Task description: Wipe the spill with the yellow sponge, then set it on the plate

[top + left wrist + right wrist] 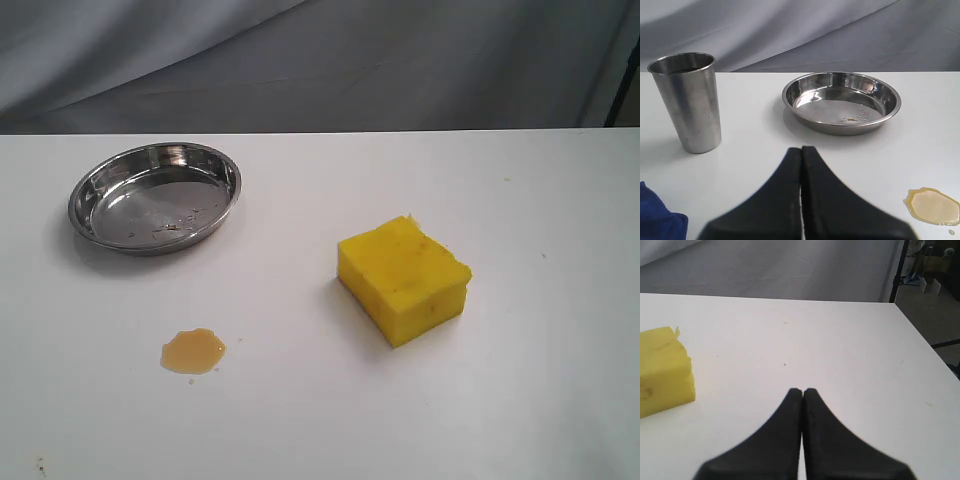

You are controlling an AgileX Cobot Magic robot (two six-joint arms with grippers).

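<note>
The yellow sponge [405,279] lies on the white table right of centre; a part of the sponge [664,371] shows in the right wrist view. An amber spill [193,351] sits at the front left, and the spill [933,206] shows glossy in the left wrist view. The steel plate [155,196] rests at the back left with nothing in it; the plate [841,102] lies beyond the left gripper. My left gripper [801,150] is shut and holds nothing, apart from plate and spill. My right gripper [803,391] is shut and holds nothing, well clear of the sponge. Neither arm appears in the exterior view.
A steel cup [687,101] stands upright near the plate in the left wrist view. A blue cloth [655,215] pokes in at that view's corner. The table's edge [920,335] runs close to the right gripper. Grey fabric hangs behind the table.
</note>
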